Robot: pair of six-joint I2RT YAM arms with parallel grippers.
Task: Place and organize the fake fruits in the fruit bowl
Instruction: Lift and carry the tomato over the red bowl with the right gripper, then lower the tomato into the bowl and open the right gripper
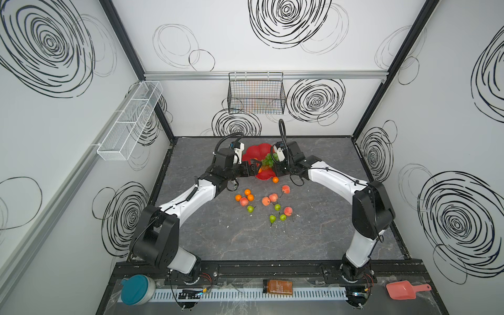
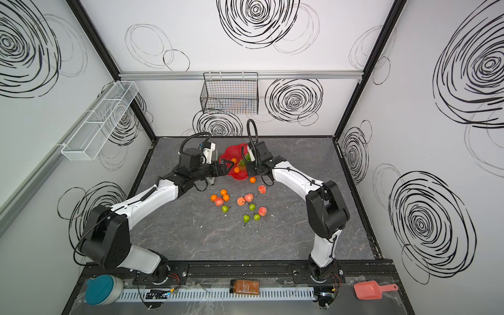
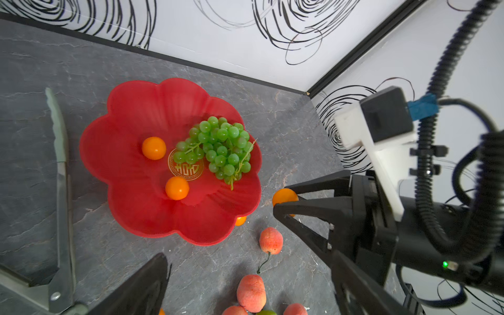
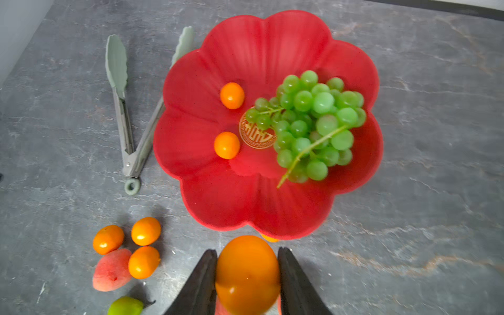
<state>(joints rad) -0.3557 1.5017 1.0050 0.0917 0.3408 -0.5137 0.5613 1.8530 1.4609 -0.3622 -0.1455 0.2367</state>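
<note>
The red fruit bowl (image 4: 245, 41) with the scalloped rim stands at the back middle of the table (image 1: 327, 231). In it lie the green grapes (image 4: 313, 122) and two tangerines (image 4: 232, 95) (image 4: 227, 145). My right gripper (image 4: 247, 252) is shut on a third tangerine (image 4: 247, 275), held just outside the bowl's near rim. My left gripper (image 2: 228, 167) hovers open and empty at the bowl's left edge. One more tangerine (image 1: 275, 179) lies against the bowl's near rim. Three tangerines (image 1: 247, 192), several peaches (image 1: 266, 201) and several pears (image 1: 277, 207) lie loose on the table nearer the front.
Grey-green tongs (image 4: 122, 109) lie on the table left of the bowl. A black wire basket (image 1: 256, 95) hangs on the back wall, a white mesh shelf (image 1: 131, 120) on the left wall. On the front ledge are a pink scoop (image 1: 401, 290), a bottle (image 1: 277, 287) and a teal-lidded container (image 1: 135, 289).
</note>
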